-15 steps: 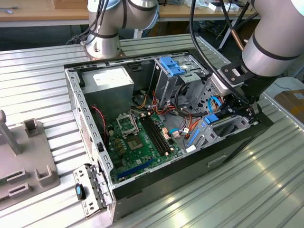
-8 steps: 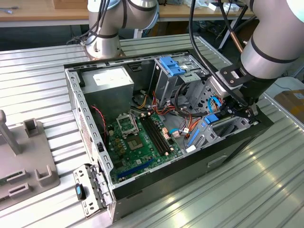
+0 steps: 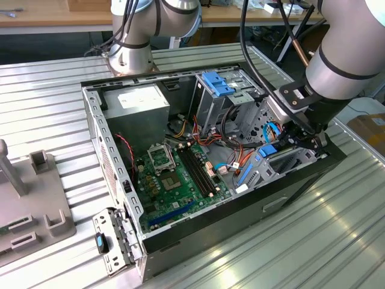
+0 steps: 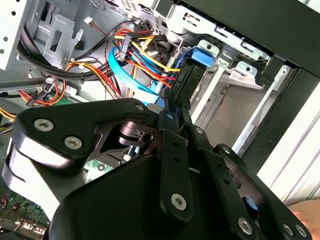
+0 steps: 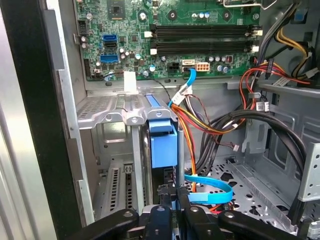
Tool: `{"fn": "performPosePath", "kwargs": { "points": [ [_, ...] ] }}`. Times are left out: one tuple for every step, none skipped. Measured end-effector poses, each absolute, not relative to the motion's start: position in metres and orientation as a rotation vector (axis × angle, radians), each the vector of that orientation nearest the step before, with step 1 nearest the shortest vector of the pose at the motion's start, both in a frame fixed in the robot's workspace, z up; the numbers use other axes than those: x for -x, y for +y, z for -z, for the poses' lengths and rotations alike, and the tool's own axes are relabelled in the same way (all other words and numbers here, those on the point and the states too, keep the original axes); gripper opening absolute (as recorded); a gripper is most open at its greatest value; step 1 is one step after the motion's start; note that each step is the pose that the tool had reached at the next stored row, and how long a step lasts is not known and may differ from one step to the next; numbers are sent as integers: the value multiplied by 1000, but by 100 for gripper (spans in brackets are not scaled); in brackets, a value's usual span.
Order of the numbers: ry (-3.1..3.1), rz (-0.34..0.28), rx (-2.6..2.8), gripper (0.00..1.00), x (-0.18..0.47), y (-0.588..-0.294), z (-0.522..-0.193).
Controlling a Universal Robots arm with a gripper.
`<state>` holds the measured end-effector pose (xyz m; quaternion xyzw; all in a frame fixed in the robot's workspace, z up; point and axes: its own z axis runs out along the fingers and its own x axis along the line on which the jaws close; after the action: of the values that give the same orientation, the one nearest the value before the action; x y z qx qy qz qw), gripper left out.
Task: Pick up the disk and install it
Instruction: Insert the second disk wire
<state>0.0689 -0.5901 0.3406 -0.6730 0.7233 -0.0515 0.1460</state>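
The arm reaches into the open case (image 3: 90, 114) from the exterior view's right, with the claw (image 3: 287, 143) low at the drive bay near the front corner. In the first wrist view the claw (image 5: 176, 197) is clenched on the disk (image 5: 163, 145), its 2 dark fingers (image 5: 165, 196) pressed against the near edge of the blue carrier. The disk stands on edge inside the metal bay (image 5: 107, 112), slid in between the bay's grey rails, with its far end toward the motherboard (image 5: 175, 40). In the second wrist view the disk (image 4: 192, 67) shows as a dark slab with a blue frame, seated among the bay's silver brackets (image 4: 235, 70), with the claw's black linkage (image 4: 175, 150) running up to it.

A light blue flat cable (image 5: 210, 192) loops just beside the claw, and a bundle of red, yellow and orange wires (image 5: 210, 125) crosses close to the disk. In the exterior view a ribbed blue latch (image 3: 218, 83) sits atop the upper cage, well apart from the claw. The case lies on its side on a ribbed metal surface (image 3: 48, 90), and a grey fixture (image 3: 36, 198) stands at the exterior view's left
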Motion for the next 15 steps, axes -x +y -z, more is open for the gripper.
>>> {"fn": "performPosePath", "kwargs": {
  "points": [
    [2083, 148, 1938, 16, -69, -590, -341],
    [2083, 149, 1938, 16, -69, -590, -341],
    [2083, 149, 1938, 16, -69, -589, -341],
    [2083, 149, 1938, 16, -69, -589, -341],
    [2083, 149, 1938, 16, -69, -589, -341],
    [2083, 148, 1938, 16, -69, -589, -341],
    [2083, 148, 1938, 16, -69, -589, -341],
    [2083, 149, 1938, 16, -71, -589, -341],
    [2083, 149, 1938, 16, -72, -589, -341],
    [2083, 149, 1938, 16, -72, -589, -341],
    [2083, 149, 1938, 16, -72, -589, -341],
    [2083, 149, 1938, 16, -72, -589, -341],
    [2083, 149, 1938, 16, -73, -589, -340],
    [2083, 149, 1938, 16, -73, -589, -340],
    [2083, 148, 1938, 16, -73, -589, -339]
  ]
}}
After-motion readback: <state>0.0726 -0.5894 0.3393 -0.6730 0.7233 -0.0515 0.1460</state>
